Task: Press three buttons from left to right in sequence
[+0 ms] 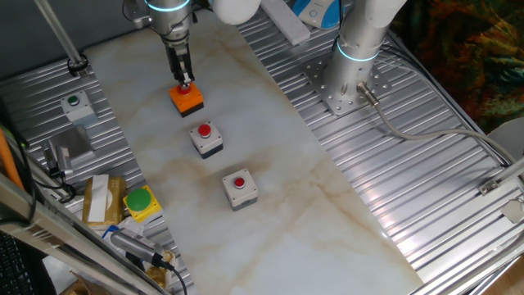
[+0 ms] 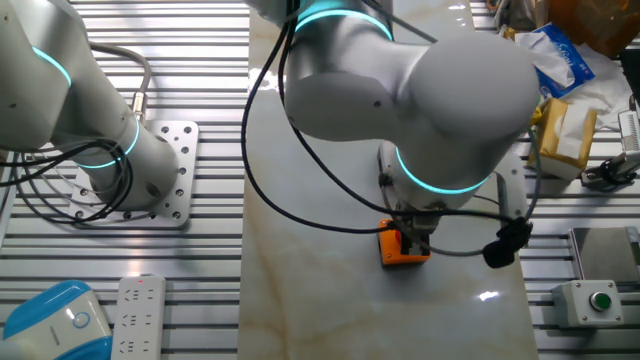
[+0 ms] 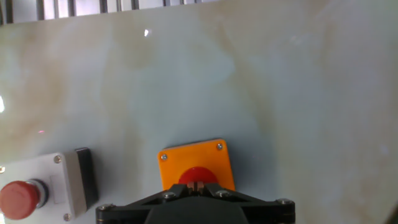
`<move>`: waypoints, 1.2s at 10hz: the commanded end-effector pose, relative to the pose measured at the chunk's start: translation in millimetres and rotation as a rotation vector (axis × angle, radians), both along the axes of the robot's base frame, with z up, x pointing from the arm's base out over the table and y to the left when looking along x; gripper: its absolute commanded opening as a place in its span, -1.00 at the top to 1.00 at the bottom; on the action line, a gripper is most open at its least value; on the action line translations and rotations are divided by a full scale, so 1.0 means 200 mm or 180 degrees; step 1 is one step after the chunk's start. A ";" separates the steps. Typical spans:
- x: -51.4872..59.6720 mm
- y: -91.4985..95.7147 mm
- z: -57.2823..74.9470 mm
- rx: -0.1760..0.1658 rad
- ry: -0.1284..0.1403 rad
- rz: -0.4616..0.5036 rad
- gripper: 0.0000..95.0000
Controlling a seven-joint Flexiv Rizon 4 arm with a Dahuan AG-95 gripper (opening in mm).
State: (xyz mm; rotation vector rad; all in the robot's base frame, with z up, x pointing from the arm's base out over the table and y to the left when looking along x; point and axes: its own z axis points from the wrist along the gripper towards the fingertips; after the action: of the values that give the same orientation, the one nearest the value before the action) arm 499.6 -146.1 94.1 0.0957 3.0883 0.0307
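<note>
Three buttons stand in a row on the marble table top. The orange box (image 1: 187, 99) with a red cap is farthest back, then a grey box with a red cap (image 1: 205, 137), then another grey box with a red cap (image 1: 239, 188). My gripper (image 1: 187, 81) points straight down, its fingertips shut together and resting on the orange box's red cap (image 3: 198, 176). The orange box also shows in the other fixed view (image 2: 402, 247), partly behind the hand. The hand view shows the middle grey button (image 3: 37, 191) at the lower left.
A green button on a yellow box (image 1: 141, 202) and a grey box with a small green button (image 1: 77, 106) sit on the ribbed metal at the left. The arm's base (image 1: 350, 86) is bolted at the back right. A power strip (image 2: 137, 315) lies near the second arm.
</note>
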 end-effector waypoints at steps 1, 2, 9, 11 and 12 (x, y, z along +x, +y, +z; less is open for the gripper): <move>0.01 0.00 -0.06 -0.0016 -0.0050 -0.0009 1.00; 0.01 0.00 -0.09 0.0005 -0.0060 -0.0005 1.00; 0.01 -0.04 0.47 -0.0068 0.0109 0.0115 1.00; 0.01 -0.03 0.50 -0.0053 0.0119 0.0087 1.00; 0.01 -0.02 0.51 -0.0053 0.0119 0.0080 1.00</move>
State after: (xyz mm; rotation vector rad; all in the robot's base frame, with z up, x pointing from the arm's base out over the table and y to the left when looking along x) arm 503.8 -148.3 194.3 0.0606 3.1317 0.0096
